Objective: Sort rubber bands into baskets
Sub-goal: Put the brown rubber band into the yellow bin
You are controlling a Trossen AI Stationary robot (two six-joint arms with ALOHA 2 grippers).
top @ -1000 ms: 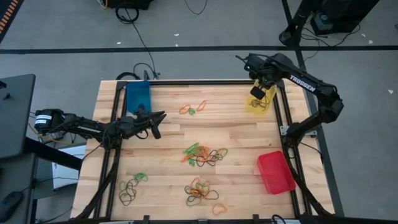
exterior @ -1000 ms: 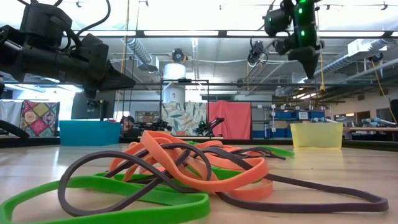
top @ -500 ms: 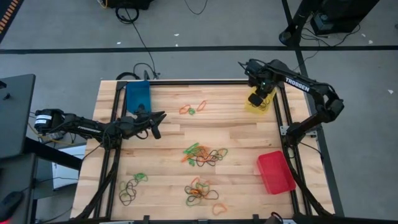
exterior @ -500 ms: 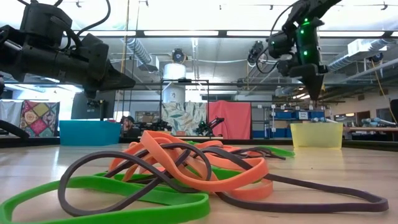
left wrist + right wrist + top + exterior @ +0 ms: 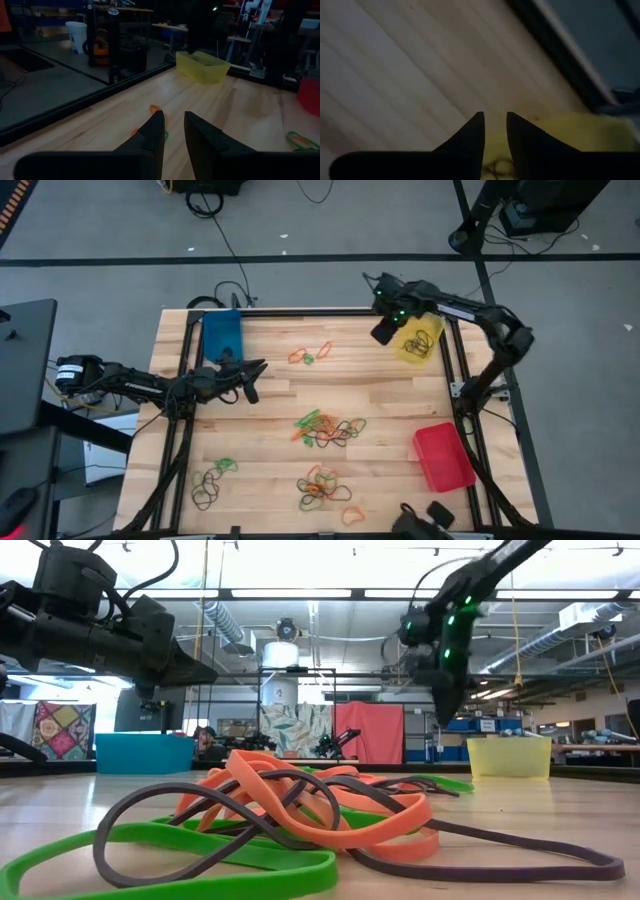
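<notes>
Three baskets point(image 5: 223, 332), two grippers point(image 5: 256, 377).

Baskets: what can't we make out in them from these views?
- Yellow basket: high view shows dark bands inside, too small to count; right wrist view cuts it off behind the right gripper.
- Blue basket: low view shows only its wall.
- Red basket: cropped in left wrist view.

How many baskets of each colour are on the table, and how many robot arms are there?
Blue basket: 1
Yellow basket: 1
Red basket: 1
Robot arms: 2, ending in the left gripper and the right gripper
Total: 5
</notes>
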